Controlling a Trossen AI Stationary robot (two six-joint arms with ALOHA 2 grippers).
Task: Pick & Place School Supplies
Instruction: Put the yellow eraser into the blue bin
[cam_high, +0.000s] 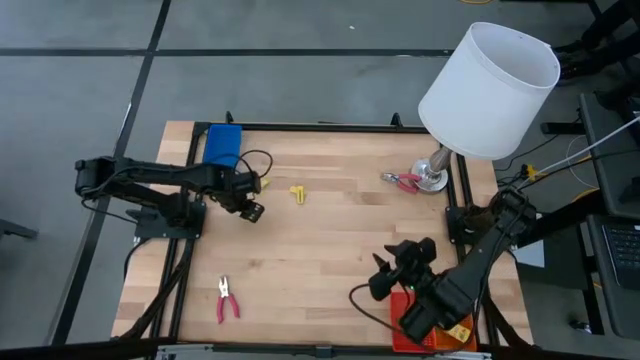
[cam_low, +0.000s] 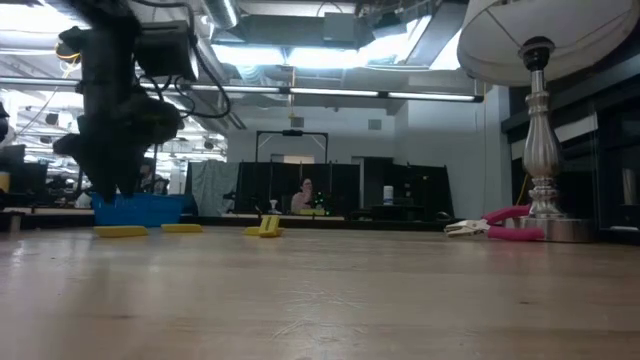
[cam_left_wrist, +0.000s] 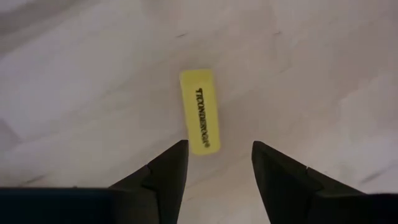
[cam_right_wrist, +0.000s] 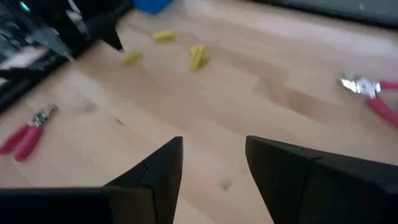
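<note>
A yellow eraser (cam_left_wrist: 200, 111) with dark lettering lies flat on the wooden table just ahead of my left gripper (cam_left_wrist: 219, 155), which hangs open above it, pointing down. This gripper (cam_high: 250, 210) is at the table's far left, near the blue tray (cam_high: 222, 145). More small yellow pieces (cam_high: 297, 192) lie to its right. One red-handled pliers (cam_high: 227, 300) lies near the front left. Another (cam_high: 403, 180) rests beside the lamp base. My right gripper (cam_right_wrist: 212, 163) is open over the front right of the table (cam_high: 385, 275) with nothing between its fingers.
A white-shaded lamp (cam_high: 490, 88) stands at the far right on a metal base (cam_low: 545, 225). A red tray (cam_high: 412, 318) and an orange one (cam_high: 460, 332) sit at the front right under my right arm. The table's middle (cam_high: 330, 240) is bare wood.
</note>
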